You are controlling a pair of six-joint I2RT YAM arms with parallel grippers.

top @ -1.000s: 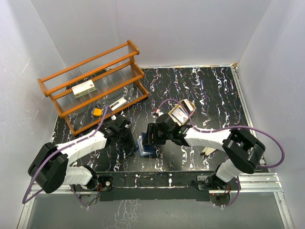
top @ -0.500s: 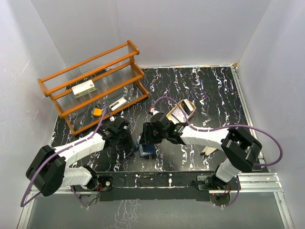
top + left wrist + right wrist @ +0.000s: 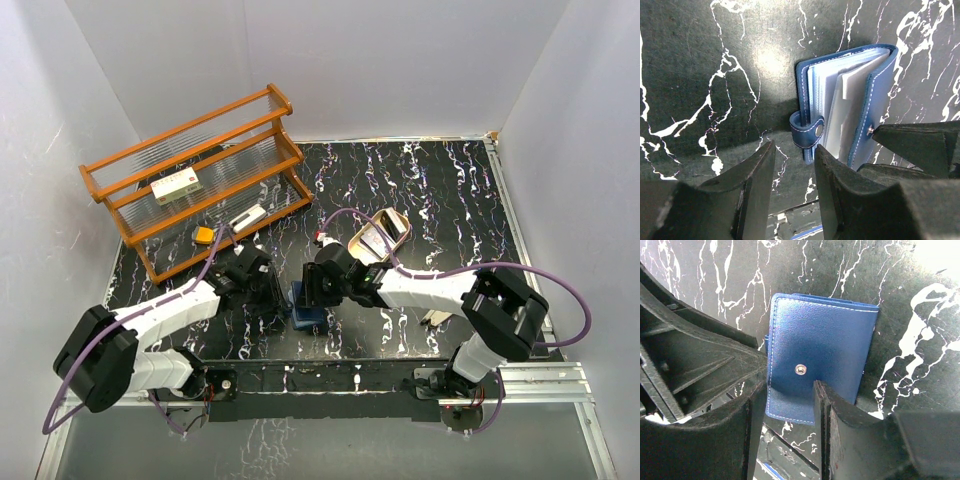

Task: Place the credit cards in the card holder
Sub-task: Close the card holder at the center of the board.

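Observation:
The dark blue card holder (image 3: 307,310) lies near the table's front, between my two grippers. In the left wrist view the card holder (image 3: 880,100) gapes partly open, showing clear sleeves and a pale greyish credit card (image 3: 856,82) tucked inside. Its snap strap (image 3: 806,131) lies just past my left gripper (image 3: 792,167), whose jaws are open with only table between them. From the right wrist, the holder's cover (image 3: 822,350) faces the camera. My right gripper (image 3: 787,405) stands open over the cover's lower corner, one finger (image 3: 822,407) lying across the cover.
A wooden rack (image 3: 200,180) with a white box (image 3: 177,186) stands at the back left. An oval tan tray (image 3: 380,232) holding a pale flat piece sits behind the right arm. A tan flat piece (image 3: 434,318) lies under the right forearm.
My right gripper has shifted slightly left over the card holder and its jaws have narrowed, uncovering the tray. My left gripper's jaws have widened a little, close to the holder's left side.

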